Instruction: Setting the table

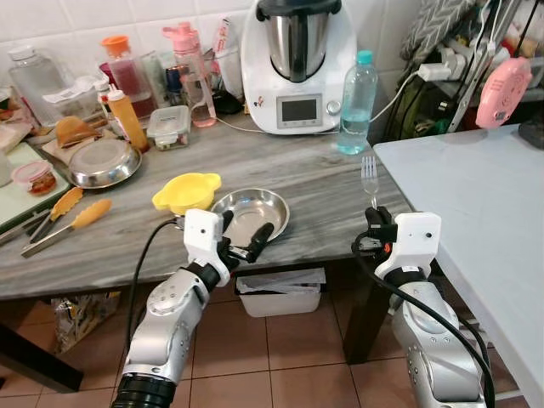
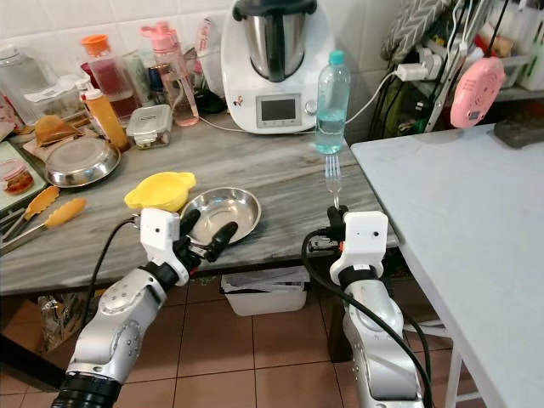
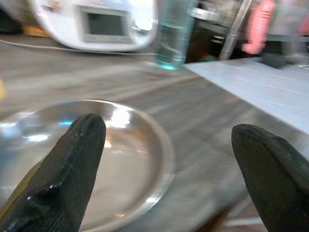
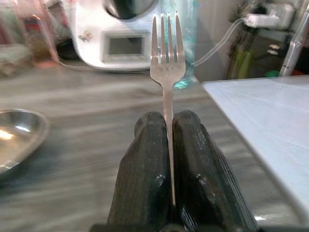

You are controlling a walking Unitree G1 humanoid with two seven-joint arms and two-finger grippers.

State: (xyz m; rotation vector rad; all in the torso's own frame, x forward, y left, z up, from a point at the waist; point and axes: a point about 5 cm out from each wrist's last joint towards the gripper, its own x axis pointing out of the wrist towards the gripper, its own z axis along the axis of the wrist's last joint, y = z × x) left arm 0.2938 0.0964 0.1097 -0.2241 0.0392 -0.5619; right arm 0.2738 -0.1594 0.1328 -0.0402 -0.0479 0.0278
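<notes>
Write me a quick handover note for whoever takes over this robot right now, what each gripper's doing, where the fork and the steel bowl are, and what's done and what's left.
Right gripper: shut on the fork, tines pointing up, held near the front edge of the wooden table.
Left gripper: open, empty, fingers hovering above the near rim of the steel bowl.
The steel bowl sits on the wooden table, touching the yellow bowl.
The white table stands to the robot's right.
Done: fork picked up.
Left: close on the steel bowl and lift it, probably carry both to the white table and set them down.
</notes>
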